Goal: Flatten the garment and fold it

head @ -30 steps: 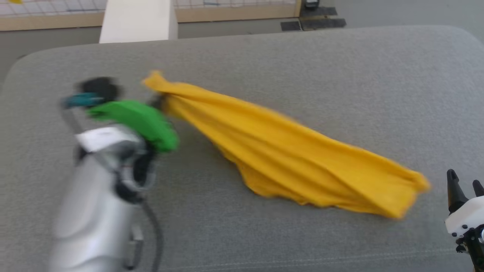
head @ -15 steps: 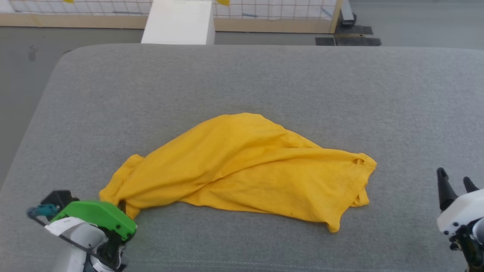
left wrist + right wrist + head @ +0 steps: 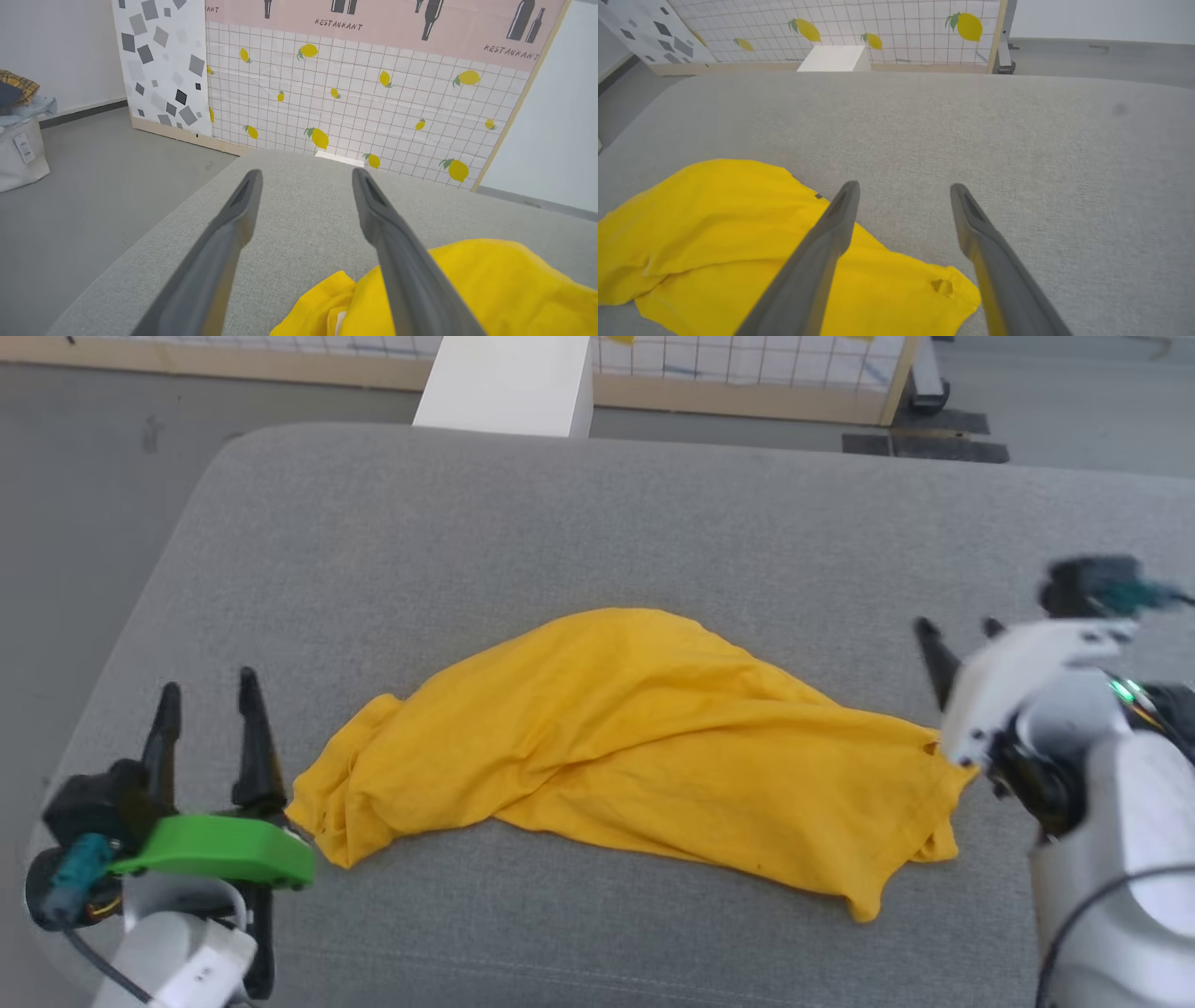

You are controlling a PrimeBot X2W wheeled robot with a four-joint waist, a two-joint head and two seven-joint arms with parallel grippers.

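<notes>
The yellow garment (image 3: 635, 747) lies crumpled in a long heap across the grey cushion (image 3: 597, 523); its tiger print is hidden. My left gripper (image 3: 207, 691) stands open just left of the garment's left end, nothing between its fingers. In the left wrist view the garment (image 3: 467, 289) sits at the lower right, beside the open left gripper (image 3: 306, 175). My right gripper (image 3: 957, 627) is open above the garment's right end, blurred. In the right wrist view the open right gripper (image 3: 903, 189) hovers over the garment's (image 3: 738, 242) right corner.
A white box (image 3: 509, 383) stands behind the cushion, before a lemon-patterned grid panel (image 3: 355, 98). Grey floor (image 3: 84, 504) lies to the left of the cushion's rounded edge. A pale bag (image 3: 18, 149) with clothes sits on the floor at far left.
The left gripper has let go of the garment's left end and now stands open beside it. The right arm has risen towards the garment's right end. The head camera has shifted.
</notes>
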